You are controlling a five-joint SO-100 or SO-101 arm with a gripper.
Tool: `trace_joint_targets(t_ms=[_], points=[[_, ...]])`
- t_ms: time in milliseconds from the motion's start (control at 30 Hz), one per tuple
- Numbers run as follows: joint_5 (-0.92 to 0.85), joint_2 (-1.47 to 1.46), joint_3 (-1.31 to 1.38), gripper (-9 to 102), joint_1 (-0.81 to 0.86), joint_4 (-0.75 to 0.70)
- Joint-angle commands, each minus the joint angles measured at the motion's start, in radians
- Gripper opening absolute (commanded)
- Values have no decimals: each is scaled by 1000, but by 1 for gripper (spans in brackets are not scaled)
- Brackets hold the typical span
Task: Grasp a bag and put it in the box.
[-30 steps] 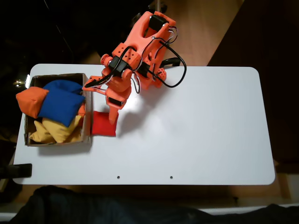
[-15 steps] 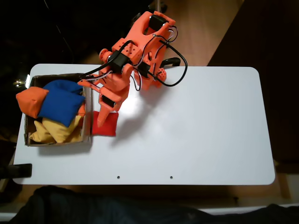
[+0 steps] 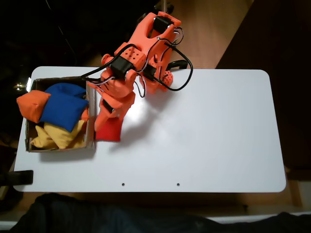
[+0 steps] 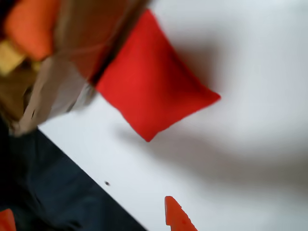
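The red bag (image 3: 110, 132) is lying flat on the white desk (image 3: 209, 136), touching the outer wall of the cardboard box (image 3: 90, 141). The orange arm's jaws are hovering directly over it; they are spread wide. A blue beanbag (image 3: 63, 106) is sitting inside the box.

We are looking at an orange 3D-printed plastic robot arm (image 3: 141, 58) in the fixed view.
We are seeing blocky orange shells showing rows of small holes, black servo motors sitting in the joints, and thin black cables (image 3: 182, 73) looping along its side. An orange pointed plastic fingertip (image 4: 177, 217) is poking into the wrist view.
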State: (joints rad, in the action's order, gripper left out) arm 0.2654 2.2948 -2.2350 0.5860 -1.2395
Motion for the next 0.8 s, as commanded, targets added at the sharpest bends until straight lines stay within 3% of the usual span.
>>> trace_joint_targets(t_ms=[0, 767], points=[[91, -5, 35, 60, -15, 0], [261, -258, -14, 60, 29, 72]])
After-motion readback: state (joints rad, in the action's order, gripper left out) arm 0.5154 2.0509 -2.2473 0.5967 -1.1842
